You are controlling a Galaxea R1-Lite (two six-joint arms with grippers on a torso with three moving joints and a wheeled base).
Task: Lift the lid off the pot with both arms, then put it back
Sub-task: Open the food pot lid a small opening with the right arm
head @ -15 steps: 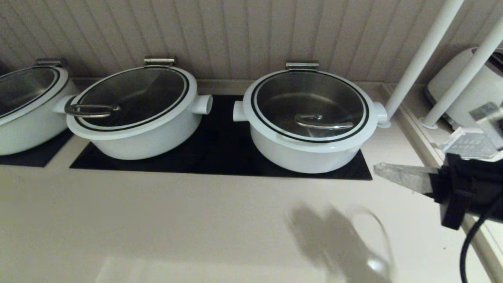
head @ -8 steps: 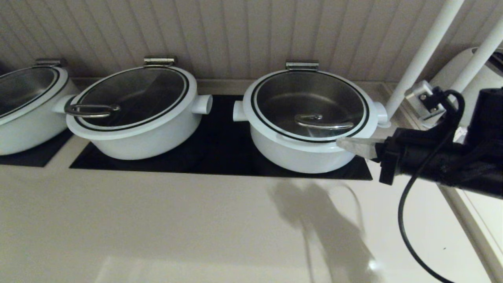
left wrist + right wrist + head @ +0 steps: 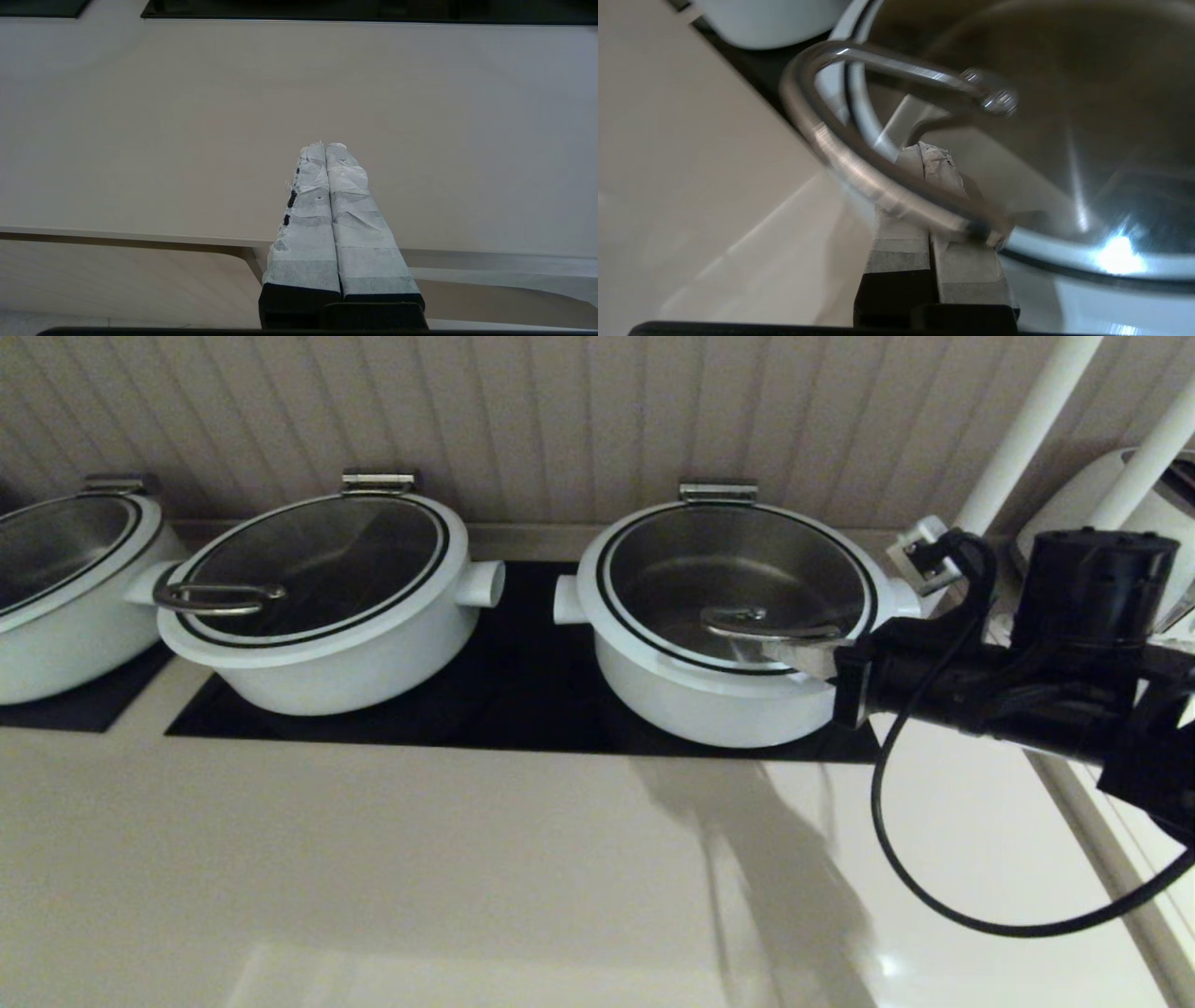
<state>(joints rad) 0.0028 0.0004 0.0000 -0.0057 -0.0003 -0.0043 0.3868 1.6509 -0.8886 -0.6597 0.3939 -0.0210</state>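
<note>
The round clear-glass lid (image 3: 738, 581) has a glossy white rim and a polished curved steel bar handle (image 3: 859, 154) with bright highlights. The wide low white pot (image 3: 728, 705) has a smooth glossy shell; its brushed steel inner bowl (image 3: 1087, 154) shows fine radial streaks. The right gripper (image 3: 924, 156) and left gripper (image 3: 325, 151) carry creased, fraying whitish cloth tape over matt black plastic. The beige countertop (image 3: 420, 859) is smooth, semi-gloss. The black cooktop panel (image 3: 523, 700) is glossy
</note>
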